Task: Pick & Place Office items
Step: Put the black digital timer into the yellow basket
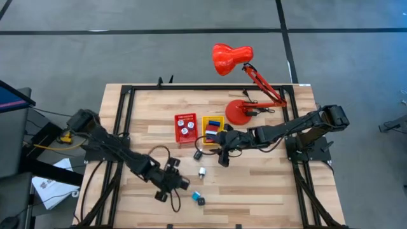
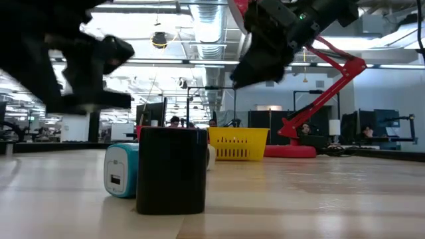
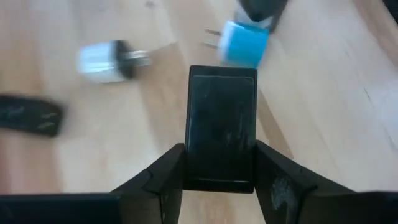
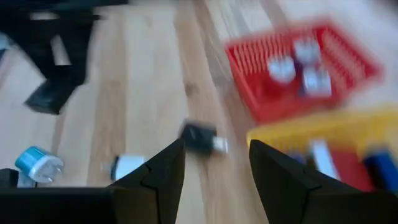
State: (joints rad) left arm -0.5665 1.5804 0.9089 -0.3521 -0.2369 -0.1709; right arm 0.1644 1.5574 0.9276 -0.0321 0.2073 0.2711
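Two arms work: the left gripper [image 3: 219, 171] clamps a black block [image 3: 221, 127] low on the table [image 1: 267, 184]; next, carry it binward. Right gripper [image 4: 211, 163] hovers open-jawed, empty.

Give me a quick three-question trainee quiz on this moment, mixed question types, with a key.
1. True or false: the right gripper is carrying an item.
2. What sits between the fingers of the left gripper? A) a black block B) a light blue charger C) a white plug
3. What colour is the bin that holds three white pieces?

Key: 1 false, its fingers are open with nothing between them. 2 A. 3 the red bin.
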